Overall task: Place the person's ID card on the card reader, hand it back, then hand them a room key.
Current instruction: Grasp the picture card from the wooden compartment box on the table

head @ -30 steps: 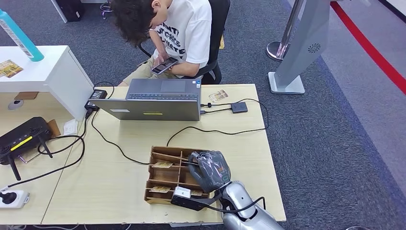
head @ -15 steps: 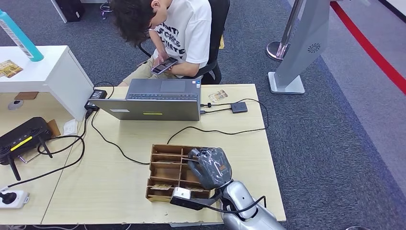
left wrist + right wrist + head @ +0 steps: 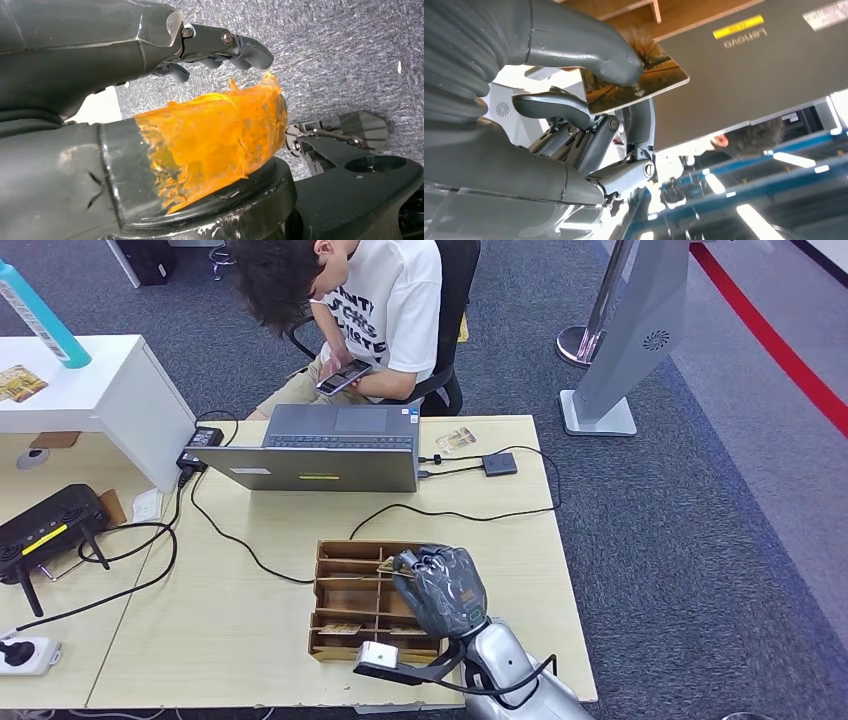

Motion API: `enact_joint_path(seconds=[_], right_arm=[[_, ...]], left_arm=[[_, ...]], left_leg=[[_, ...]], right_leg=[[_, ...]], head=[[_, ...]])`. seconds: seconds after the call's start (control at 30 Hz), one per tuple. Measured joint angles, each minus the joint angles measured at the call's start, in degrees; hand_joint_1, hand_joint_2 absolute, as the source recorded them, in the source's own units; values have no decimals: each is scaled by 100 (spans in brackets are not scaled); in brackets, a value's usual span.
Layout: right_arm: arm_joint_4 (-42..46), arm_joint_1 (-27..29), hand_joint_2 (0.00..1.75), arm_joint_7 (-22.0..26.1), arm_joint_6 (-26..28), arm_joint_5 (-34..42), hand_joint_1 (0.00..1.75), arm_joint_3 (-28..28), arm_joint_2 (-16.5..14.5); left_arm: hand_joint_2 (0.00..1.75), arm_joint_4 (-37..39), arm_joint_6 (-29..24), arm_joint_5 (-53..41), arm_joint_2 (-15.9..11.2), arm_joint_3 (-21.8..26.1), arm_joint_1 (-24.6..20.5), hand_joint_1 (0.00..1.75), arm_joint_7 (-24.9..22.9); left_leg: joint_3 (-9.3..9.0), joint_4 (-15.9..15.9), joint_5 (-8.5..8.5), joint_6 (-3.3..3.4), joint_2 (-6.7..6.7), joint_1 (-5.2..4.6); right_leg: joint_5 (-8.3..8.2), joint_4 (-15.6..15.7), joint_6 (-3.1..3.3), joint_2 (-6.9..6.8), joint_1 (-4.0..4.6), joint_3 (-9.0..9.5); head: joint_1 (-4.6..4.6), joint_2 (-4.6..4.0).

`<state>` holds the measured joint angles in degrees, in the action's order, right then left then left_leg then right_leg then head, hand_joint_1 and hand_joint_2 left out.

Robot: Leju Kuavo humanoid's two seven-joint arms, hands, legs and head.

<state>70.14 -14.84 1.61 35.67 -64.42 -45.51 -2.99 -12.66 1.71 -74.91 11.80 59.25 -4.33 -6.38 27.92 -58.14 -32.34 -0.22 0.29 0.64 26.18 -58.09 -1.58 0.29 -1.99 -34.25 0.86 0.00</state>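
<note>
My right hand (image 3: 440,590) hovers over the right side of a wooden compartment box (image 3: 322,592) near the table's front edge. It pinches a room key card (image 3: 639,82) with a sunset picture between thumb and fingers; the card's tip (image 3: 388,564) pokes out to the left of the fingers. Another card (image 3: 340,628) lies in a front compartment. A small black card reader (image 3: 499,463) on a cable sits at the far right of the table, with an ID card (image 3: 455,440) beside it. My left hand (image 3: 150,100) hangs above grey carpet, holding nothing, with its orange-taped thumb apart from the fingers.
A person (image 3: 380,300) sits behind the table, looking at a phone (image 3: 343,376). A grey laptop (image 3: 320,455) stands at the far edge. Black cables (image 3: 450,512) cross the table. A router (image 3: 45,525) and a power strip (image 3: 25,652) lie at the left.
My right hand has lifted a card out of the box's back right compartment and risen slightly. The box has shifted a little to the right on the table.
</note>
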Motion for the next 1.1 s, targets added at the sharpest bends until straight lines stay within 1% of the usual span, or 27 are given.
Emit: enact_joint_path(seconds=[0.23, 0.4, 0.67, 0.8, 0.97, 1.1], right_arm=[[219, 195, 175, 126, 141, -354, 175, 120, -9], [592, 473, 175, 545, 149, -527, 175, 485, -100], [1207, 893, 175, 1246, 149, -581, 175, 1187, -378], [1454, 991, 175, 1478, 149, -618, 175, 1474, -504], [1636, 948, 175, 1499, 147, -695, 175, 1697, -568], [1638, 674, 175, 1190, 146, -760, 175, 1753, -569]], left_arm=[[0, 0, -20, 1, 2, 23, 0, 0, 30], [0, 0, -42, 1, 2, 43, 0, 0, 32], [0, 0, -51, -18, 4, 46, 1, 0, 44], [0, 0, -51, -48, 4, 46, 0, 0, 48], [0, 1, -44, -120, 3, 46, 0, 0, 48], [0, 0, -17, -216, 1, 45, -5, 0, 50]], left_leg=[[0, 0, 0, 0, 0, 0], [0, 0, 0, 0, 0, 0], [0, 0, 0, 0, 0, 0], [0, 0, 0, 0, 0, 0], [0, 0, 0, 0, 1, 0], [0, 0, 0, 0, 3, 0]], right_leg=[[0, 0, 0, 0, 0, 0], [0, 0, 0, 0, 0, 0], [0, 0, 0, 0, 0, 0], [0, 0, 0, 0, 0, 0], [0, 0, 0, 1, 0, 1], [-1, 0, 0, 2, -1, 1]], head=[[-1, 0], [1, 0], [0, 0], [0, 0], [-1, 0], [1, 0]])
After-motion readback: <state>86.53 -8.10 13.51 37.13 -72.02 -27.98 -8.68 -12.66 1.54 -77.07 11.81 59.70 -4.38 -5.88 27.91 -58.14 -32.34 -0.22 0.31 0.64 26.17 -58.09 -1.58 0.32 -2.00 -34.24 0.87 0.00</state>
